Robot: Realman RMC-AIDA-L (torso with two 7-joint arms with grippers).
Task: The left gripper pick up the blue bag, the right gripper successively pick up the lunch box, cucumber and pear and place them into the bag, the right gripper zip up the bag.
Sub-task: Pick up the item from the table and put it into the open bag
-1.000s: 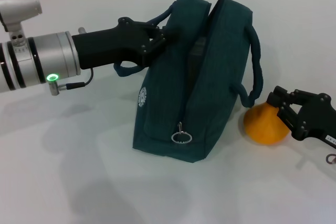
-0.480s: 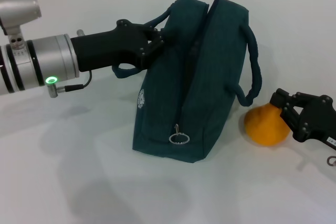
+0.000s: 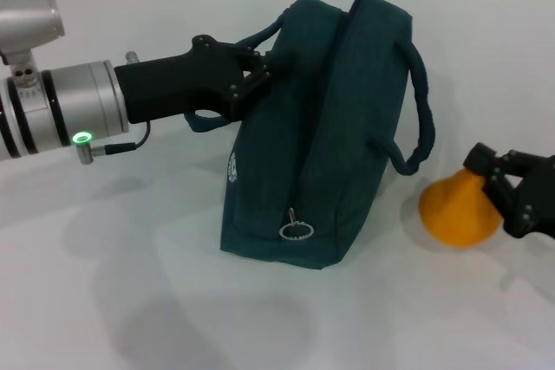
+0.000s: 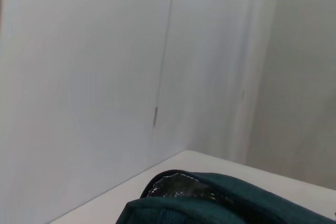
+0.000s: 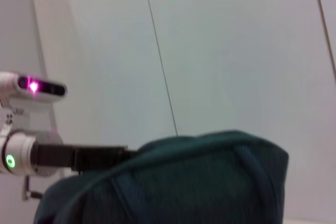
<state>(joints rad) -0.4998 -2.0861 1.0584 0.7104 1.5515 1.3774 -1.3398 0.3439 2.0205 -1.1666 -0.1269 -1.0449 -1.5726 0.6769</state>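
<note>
the blue bag (image 3: 334, 127) stands upright near the middle of the bench, zipper ring toward the front edge. the left gripper (image 3: 258, 71) is clamped shut on its left side, reaching in from the left edge. by the right edge, the right gripper (image 3: 503, 186) has its fingers closed around the pear (image 3: 457, 210), beside the bag.

Pear (image 3: 460, 214) & right hand (image 3: 510, 201) now farther from bag (image 3: 329, 127).
</note>
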